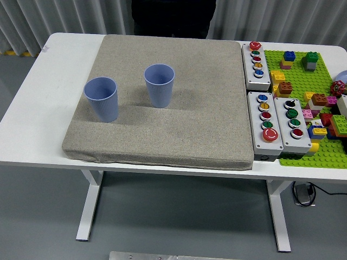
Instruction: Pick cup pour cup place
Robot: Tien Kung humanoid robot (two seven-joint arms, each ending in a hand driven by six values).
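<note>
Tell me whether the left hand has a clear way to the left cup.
Probably yes: the left cup stands upright on the grey mat, apart from the other cup, nothing beside it. Neither hand is in view.

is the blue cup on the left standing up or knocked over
Upright. The left cup stands on its base on the grey mat, open rim facing up, apart from the other cup. No hand touches it.
</note>
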